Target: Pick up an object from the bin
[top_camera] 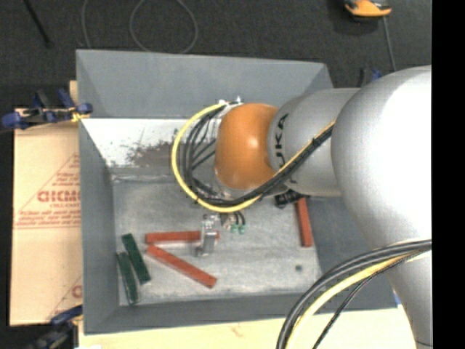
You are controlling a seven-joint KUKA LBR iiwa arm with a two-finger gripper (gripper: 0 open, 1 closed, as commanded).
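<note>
Gripper [206,242] is low in the bin [200,86], over the floor's middle, a little left of centre. Its tip sits at the right end of a flat red bar [171,237] that lies level across the view. It seems to touch that end, but contact is not certain from this angle. A second red bar [183,267] lies just below, slanting down to the right, with its upper left end near the first bar.

How far the gripper stands open cannot be told, and nothing can be made out in its hold.

Arm enters from the right. Its broad silver link [378,158] covers the bin's right side. The orange wrist cover [243,147] is above the gripper and pointing down, with cables [179,167] looped on its left.

Other items:
- A third red bar [304,224], near upright by the right wall.
- Two dark green bars [131,266], side by side at lower left, well apart from the gripper.
</note>
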